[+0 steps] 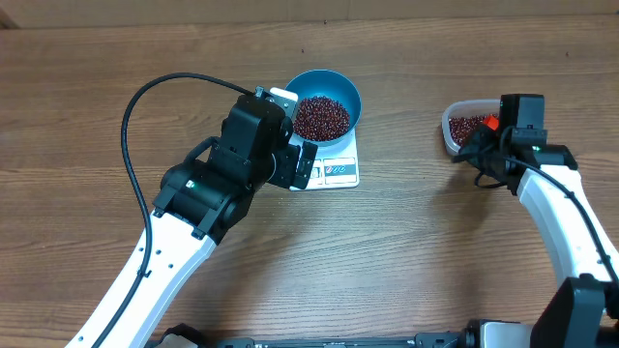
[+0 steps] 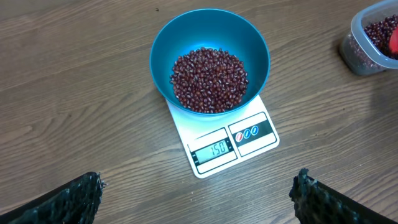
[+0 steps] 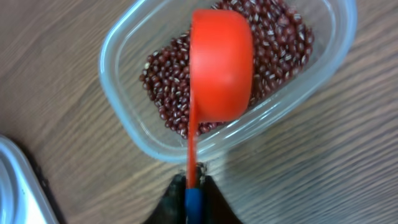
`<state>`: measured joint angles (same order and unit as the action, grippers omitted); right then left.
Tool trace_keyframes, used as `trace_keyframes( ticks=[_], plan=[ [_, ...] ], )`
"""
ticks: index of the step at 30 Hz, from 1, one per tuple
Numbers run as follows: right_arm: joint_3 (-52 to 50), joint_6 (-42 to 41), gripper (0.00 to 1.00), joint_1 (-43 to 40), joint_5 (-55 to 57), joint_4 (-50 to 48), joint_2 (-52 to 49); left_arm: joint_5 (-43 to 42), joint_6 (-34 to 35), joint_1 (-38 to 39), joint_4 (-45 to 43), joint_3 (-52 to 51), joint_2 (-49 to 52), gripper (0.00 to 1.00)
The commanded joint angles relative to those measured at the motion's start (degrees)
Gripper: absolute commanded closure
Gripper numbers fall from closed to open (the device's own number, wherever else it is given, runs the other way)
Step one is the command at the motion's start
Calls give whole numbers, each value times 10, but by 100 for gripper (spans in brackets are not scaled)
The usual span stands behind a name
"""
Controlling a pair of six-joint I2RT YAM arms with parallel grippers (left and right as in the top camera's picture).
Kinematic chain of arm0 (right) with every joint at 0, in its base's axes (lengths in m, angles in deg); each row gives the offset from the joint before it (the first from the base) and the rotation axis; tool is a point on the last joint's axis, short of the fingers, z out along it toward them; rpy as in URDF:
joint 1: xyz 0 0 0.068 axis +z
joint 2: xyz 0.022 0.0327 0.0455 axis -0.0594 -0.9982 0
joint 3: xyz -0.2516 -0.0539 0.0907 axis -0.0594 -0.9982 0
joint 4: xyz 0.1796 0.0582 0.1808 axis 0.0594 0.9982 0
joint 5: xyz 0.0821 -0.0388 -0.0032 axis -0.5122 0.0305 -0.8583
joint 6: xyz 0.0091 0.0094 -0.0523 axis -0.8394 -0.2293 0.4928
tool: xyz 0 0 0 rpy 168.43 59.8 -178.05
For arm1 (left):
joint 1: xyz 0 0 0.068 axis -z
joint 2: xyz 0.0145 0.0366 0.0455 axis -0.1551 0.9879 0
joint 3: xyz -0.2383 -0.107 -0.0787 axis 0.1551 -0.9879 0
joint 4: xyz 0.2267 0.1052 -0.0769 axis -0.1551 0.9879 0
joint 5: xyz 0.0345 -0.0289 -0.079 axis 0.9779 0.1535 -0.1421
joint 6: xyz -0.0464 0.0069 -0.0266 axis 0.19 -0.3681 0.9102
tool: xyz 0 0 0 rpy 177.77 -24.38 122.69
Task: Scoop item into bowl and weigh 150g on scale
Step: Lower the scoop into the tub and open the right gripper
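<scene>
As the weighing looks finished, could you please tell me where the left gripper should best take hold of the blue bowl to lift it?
I would take the blue bowl by its rim on the side facing the scale display, the open left gripper descending from above, one finger inside: the wall is thin, and the beans lie below it.

Beans (image 2: 209, 79) dark maroon; bowl (image 2: 211, 30) bright blue; scale (image 2: 217, 122) white, with a grey display (image 2: 212, 150) and a black strip of red and blue buttons (image 2: 247, 132); tub (image 3: 124, 118) clear; scoop (image 3: 221, 68) orange-red on a blue handle (image 3: 194, 202); table (image 2: 74, 93) brown wood grain; arms (image 1: 174, 251) black and white.
</scene>
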<state>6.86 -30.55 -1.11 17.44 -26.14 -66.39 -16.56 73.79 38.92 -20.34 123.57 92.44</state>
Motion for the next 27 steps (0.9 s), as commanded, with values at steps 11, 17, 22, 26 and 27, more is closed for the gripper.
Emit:
trace_keyframes(
  ticks=[11,17,22,26,27],
  plan=[
    [-1,-37,17,-3,-3,3,-7,-5,-10,-1,0,12,-8,0],
    [-1,-17,0,-4,0,7,-7,-5,-10,-1,0,12,-8,0],
    [0,37,0,-4,1,16,-6,-5,-10,-1,0,12,-8,0],
    [18,122,0,-4,2,47,-5,-5,-10,-1,0,12,-8,1],
    [27,142,0,-4,3,61,-5,-5,-10,-1,0,12,-8,0]
  ],
)
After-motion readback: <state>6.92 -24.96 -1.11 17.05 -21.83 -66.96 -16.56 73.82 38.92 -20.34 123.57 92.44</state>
